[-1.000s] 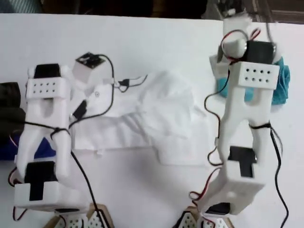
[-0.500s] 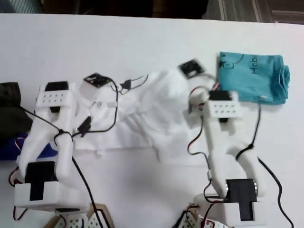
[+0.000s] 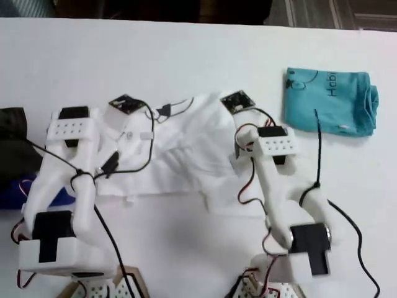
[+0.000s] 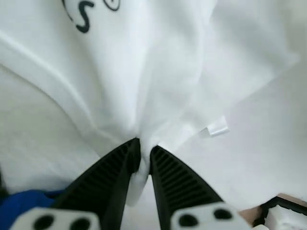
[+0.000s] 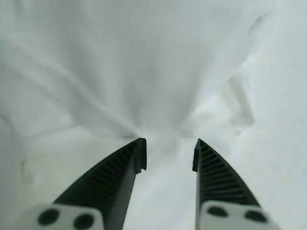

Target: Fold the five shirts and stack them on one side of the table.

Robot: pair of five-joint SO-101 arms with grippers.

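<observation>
**Progress.** One teal shirt [image 3: 329, 102] lies folded into a flat rectangle at the far right of the surface [image 3: 155, 56]. Nothing is stacked on it, so it is judged the one finished item and the likely start of the stack.

A white shirt [image 3: 198, 143] lies in the middle of the surface, between the two arms, spread out and rumpled with no clean fold yet. This is judged the shirt in hand.
- The left tool [image 4: 142, 153] is closed narrow on a pinch of the white shirt's fabric, near its left side.
- The right tool [image 5: 168, 153] stands wide over the white cloth near its right side, with nothing between its fingers.

A dark cloth [image 3: 12, 139] and a blue cloth [image 3: 11, 198] lie at the left edge, partly behind the left arm. Whether they are folded cannot be told.

Left to do, as judged: finish folding the white shirt, carry it to the teal one, then fold and stack the remaining garments. The task is in its early part.

**Count.**
- Arms: two.
- Tools: two, one gripping and one open.
- Folded shirts: one (teal).
- Shirts being worked: one (white).
- Other cloths at the left edge: two (dark, blue), taken to be shirts.
- Garments counted in all: four, against the five the task names.
</observation>
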